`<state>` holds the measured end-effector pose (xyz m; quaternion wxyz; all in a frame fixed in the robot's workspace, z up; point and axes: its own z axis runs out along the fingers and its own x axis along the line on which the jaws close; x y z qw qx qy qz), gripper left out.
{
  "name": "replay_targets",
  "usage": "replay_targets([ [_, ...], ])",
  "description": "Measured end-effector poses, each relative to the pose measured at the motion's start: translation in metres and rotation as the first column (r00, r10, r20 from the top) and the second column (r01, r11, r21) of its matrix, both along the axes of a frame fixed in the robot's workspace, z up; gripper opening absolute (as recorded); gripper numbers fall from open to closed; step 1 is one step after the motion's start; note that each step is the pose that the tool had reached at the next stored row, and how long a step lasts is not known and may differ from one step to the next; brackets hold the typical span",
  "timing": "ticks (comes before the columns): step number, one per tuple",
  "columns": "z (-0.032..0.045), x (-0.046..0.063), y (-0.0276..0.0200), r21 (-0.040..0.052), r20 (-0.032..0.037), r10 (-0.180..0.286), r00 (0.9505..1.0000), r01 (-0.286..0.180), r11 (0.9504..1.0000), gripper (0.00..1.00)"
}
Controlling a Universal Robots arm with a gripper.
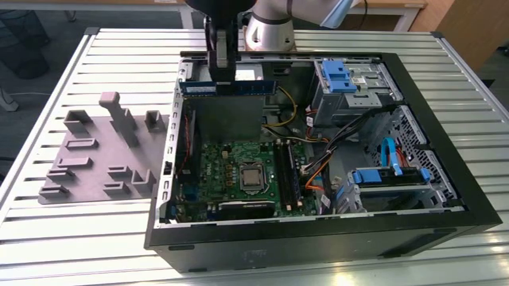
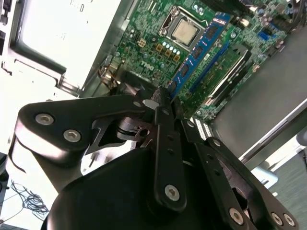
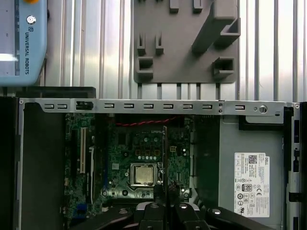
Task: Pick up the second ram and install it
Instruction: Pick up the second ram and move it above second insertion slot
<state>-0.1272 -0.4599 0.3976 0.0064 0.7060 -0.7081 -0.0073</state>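
Claw (image 2: 165,98): black fingers pinch the second ram from both flat sides; in the exterior view the claw (image 1: 224,72) comes down onto the stick's upper edge at about mid-length.
Second ram (image 2: 201,45): thin blue stick with dark chips, held in the air; in the exterior view the ram (image 1: 226,87) hangs level above the far part of the computer case, and in the first wrist view it (image 3: 164,153) shows edge-on.
Computer case (image 1: 318,241): black, lying open on the surface, reaching to the near edge.
Motherboard (image 1: 238,173): green, on the case floor, with the processor socket (image 1: 253,176) near its middle.
Memory slots (image 1: 288,173): long, dark, just beside the socket on the exterior view's right, well apart from the held stick.
Grey fixture tray (image 1: 95,161): flat on the surface (image 1: 119,59), near its edge on the exterior view's left, just beside the case.
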Motion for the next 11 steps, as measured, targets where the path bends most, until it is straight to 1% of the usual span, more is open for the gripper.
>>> replay_targets([
  [11, 0.0000, 0.021, 0.0000, 0.0001, 0.0000, 0.000, 1.0000, 0.000, 1.0000, 0.14],
])
